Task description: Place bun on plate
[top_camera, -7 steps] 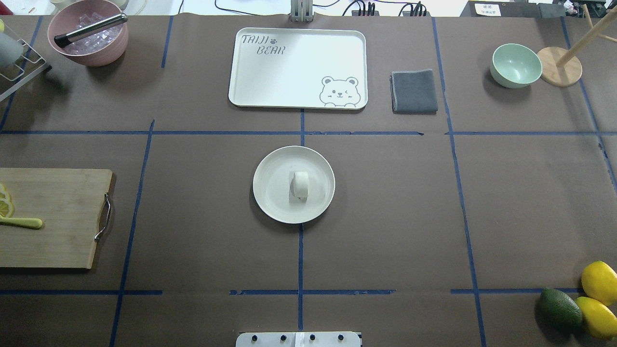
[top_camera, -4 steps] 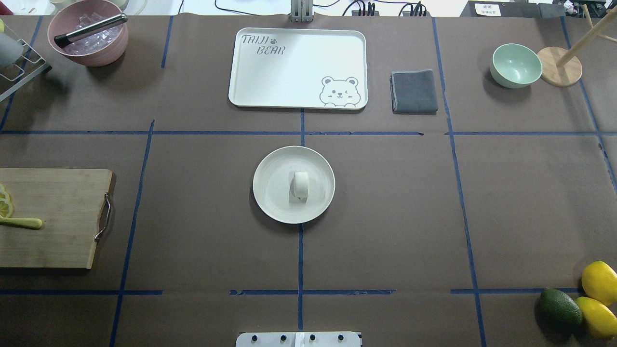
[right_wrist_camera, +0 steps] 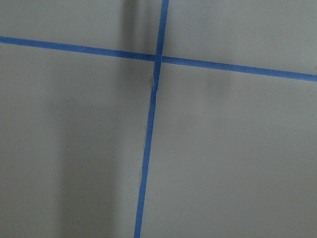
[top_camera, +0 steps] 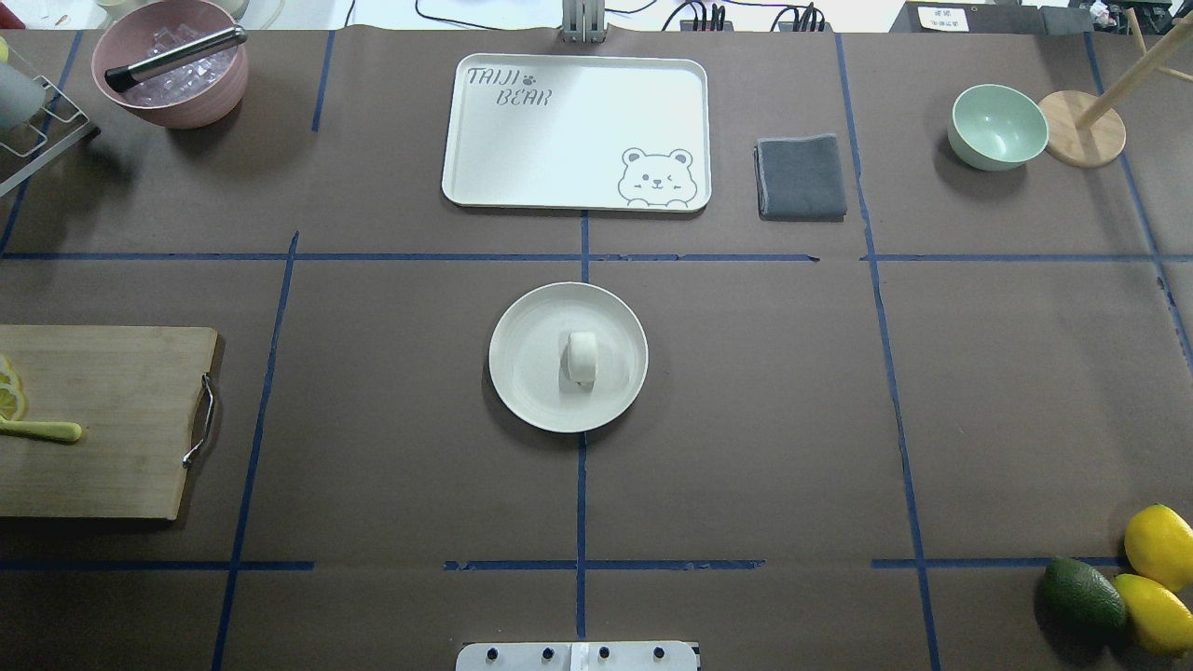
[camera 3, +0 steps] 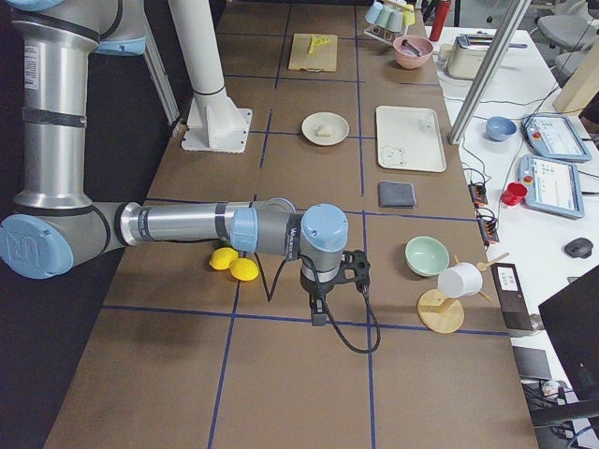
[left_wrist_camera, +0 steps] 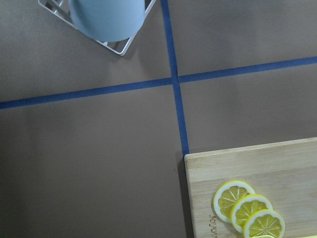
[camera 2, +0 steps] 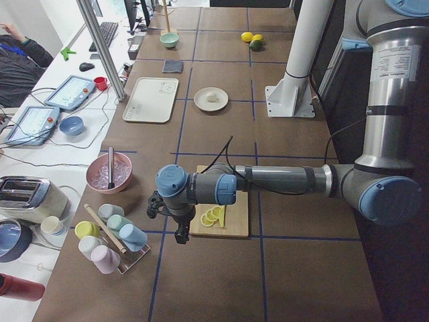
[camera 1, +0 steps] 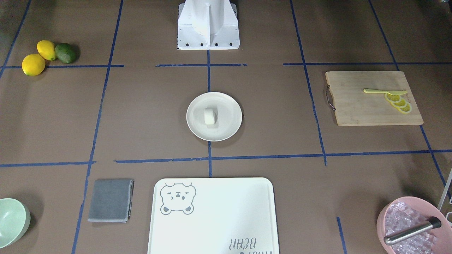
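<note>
Brown paper covers the desk (top_camera: 746, 419), and blue tape lines (top_camera: 580, 503) split it into squares. At the middle of the desk lies the plate (top_camera: 527, 368), straddling one tape line. The bun (top_camera: 582, 357) rests on the plate, close to its centre and touching nothing else.

Neither arm reaches into the overhead or front-facing views. The left end effector (camera 2: 180, 237) shows only in the left side view. It hangs off the wrist above the near edge of the wooden cutting board (top_camera: 102, 419), just beside the lemon slices (left_wrist_camera: 247, 210). That puts it well apart from the plate and bun, which sit far up the desk behind it. It is wide open, and nothing is seen in it.

The right end effector (camera 3: 319, 318) shows only in the right side view. It points down over a crossing of tape lines near the two whole lemons (top_camera: 1156, 559), again well apart from the plate and bun. It is wide open, and nothing is seen in it.

Beyond the plate, on the operators' side, lies the bear-print tray (top_camera: 578, 130).
</note>
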